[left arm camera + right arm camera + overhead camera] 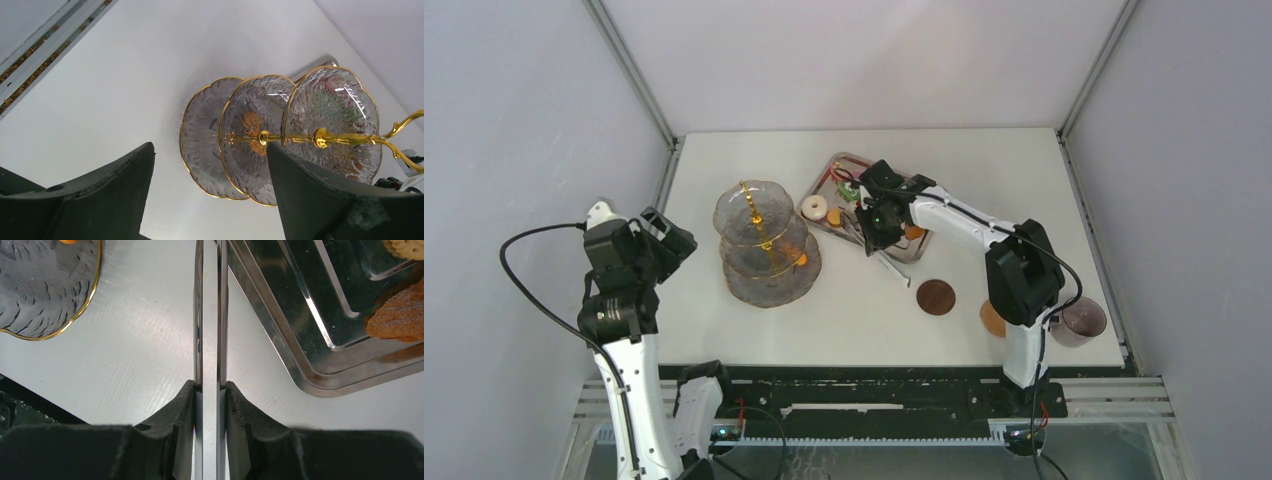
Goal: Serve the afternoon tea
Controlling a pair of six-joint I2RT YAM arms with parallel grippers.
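Two brown coasters (936, 296) near right, one half under the right arm; dark cup (1084, 320) beside, contents unreadable. Left claw (210, 145) spread wide, empty, short of three-tier glass stand (280, 140). Right claw (210, 390) clamped on long metal tongs (210, 315), blades partly closed: clear gap still between them, risk of twisting or scraping tray rim (300, 370). One orange cookie (801, 259) on bottom tier; donut (814, 208) and cakes (849, 190) on far tray, cakes partly behind the arm. Tong ends cut off.
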